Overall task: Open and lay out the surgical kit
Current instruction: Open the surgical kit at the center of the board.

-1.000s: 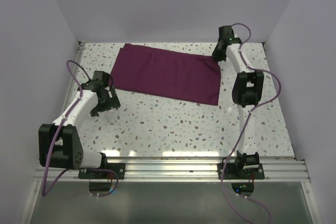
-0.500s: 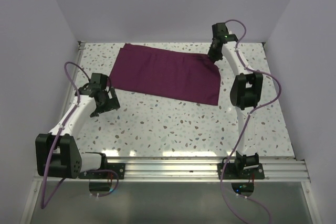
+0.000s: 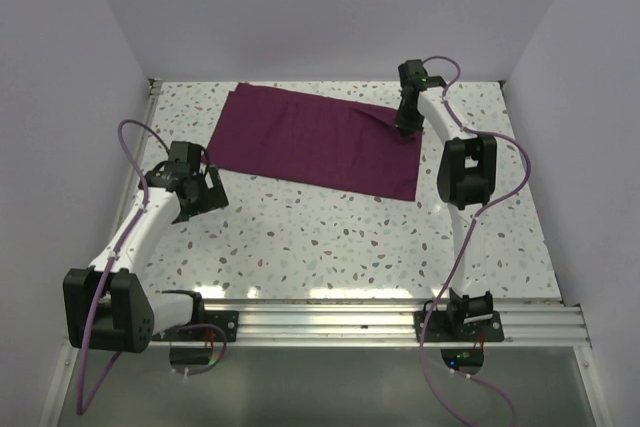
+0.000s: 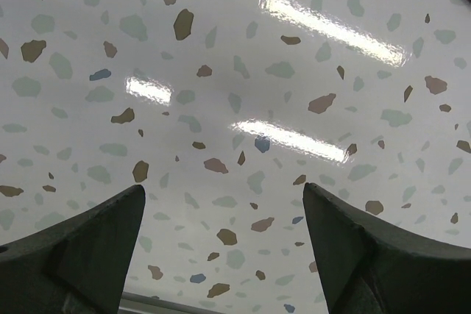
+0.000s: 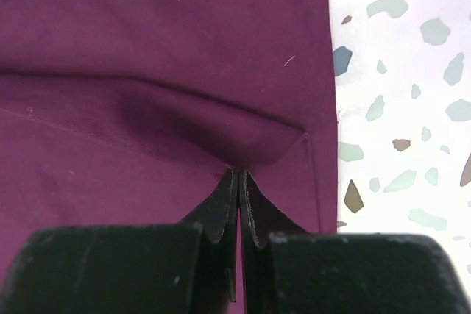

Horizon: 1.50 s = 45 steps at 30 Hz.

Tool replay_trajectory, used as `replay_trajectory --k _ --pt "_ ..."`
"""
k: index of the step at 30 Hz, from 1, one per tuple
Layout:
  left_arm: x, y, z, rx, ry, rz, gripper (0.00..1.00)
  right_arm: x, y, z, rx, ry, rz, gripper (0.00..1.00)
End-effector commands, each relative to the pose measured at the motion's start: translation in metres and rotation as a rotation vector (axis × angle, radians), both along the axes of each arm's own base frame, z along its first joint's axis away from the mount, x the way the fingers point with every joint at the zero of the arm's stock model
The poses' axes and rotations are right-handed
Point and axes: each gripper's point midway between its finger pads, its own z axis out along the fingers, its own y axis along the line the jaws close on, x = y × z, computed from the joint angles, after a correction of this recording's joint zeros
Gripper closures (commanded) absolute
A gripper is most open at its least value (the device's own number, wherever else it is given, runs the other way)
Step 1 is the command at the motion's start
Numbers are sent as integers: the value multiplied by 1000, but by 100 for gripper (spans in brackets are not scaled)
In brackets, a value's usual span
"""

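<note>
Cloth wrap [image 3: 315, 142]: lying flat across the far half of the table [image 3: 330, 237].
Right gripper [image 5: 239, 182]: pinching 1 raised fold by the wrap's right edge, likely for peeling it open.
Left gripper [image 4: 224, 211]: hovering spread over bare tabletop, holding nothing.

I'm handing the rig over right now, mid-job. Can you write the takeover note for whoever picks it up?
Left gripper: open and empty, over bare table near the left end of the cloth.
Right gripper: shut, pinching a small fold of the cloth by its far right corner.
Cloth: spread nearly flat across the far part of the table.
Done: cloth looks opened out.
Left: smooth the pinched corner. Nothing else of the kit is in view, so laying it out remains.
</note>
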Motion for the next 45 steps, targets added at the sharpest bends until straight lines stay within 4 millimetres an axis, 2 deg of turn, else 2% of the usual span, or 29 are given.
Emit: replay_trajectory --k 1,4,7,8,10,12,13,14,15,16,17,19,20,21,22,23,25,26,27,29,32,34,36,40,45 --pt "1 -1 6 -1 -26 -20 8 2 2 27 -15 -57 27 100" --pt "-1 0 9 5 -22 -14 8 4 4 25 -7 -56 44 100" --pt "1 3 24 17 -51 -5 8 7 9 31 13 -73 64 100" --pt "5 4 38 25 -86 -1 7 8 13 38 32 -83 78 100" --pt "10 7 54 36 -128 3 6 8 20 47 53 -103 96 100" --pt "15 8 73 44 -180 0 6 2 36 57 81 -114 131 100" --pt "20 8 87 45 -215 1 5 -1 41 75 93 -144 145 100" --pt "22 9 93 49 -230 0 5 -7 49 80 101 -148 164 100" --pt "27 8 104 47 -257 -2 5 -20 63 78 113 -126 199 100" --pt "29 8 109 46 -269 -5 5 -29 70 99 125 -159 219 100" --pt "31 7 112 43 -272 -6 5 -41 87 101 134 -150 256 100" --pt "35 6 119 39 -287 -10 5 -73 104 96 145 -99 311 100" --pt "35 6 120 37 -291 -11 5 -94 122 116 156 -123 365 100" --pt "37 5 122 34 -302 -14 5 -118 125 101 147 -68 387 100" --pt "37 4 122 30 -304 -19 5 -136 132 99 157 -43 412 100" --pt "37 4 123 29 -314 -24 5 -171 140 100 157 -16 457 100" --pt "38 3 119 27 -321 -32 5 -212 145 96 173 34 484 100" --pt "38 3 118 28 -325 -37 5 -238 150 109 188 18 524 100" --pt "39 2 114 27 -328 -40 5 -267 141 91 174 86 531 100" --pt "38 0 110 16 -333 -49 5 -311 132 82 164 161 550 100" --pt "38 -5 97 -5 -327 -64 5 -373 91 60 120 288 526 100" --pt "37 -7 87 -16 -314 -72 5 -393 76 63 129 286 503 100" --pt "37 -10 82 -31 -304 -83 5 -408 64 53 120 315 487 100" --pt "41 -13 83 -39 -305 -96 5 -428 47 48 102 357 473 100" --pt "48 -11 88 -25 -309 -99 5 -445 45 38 113 450 501 100"
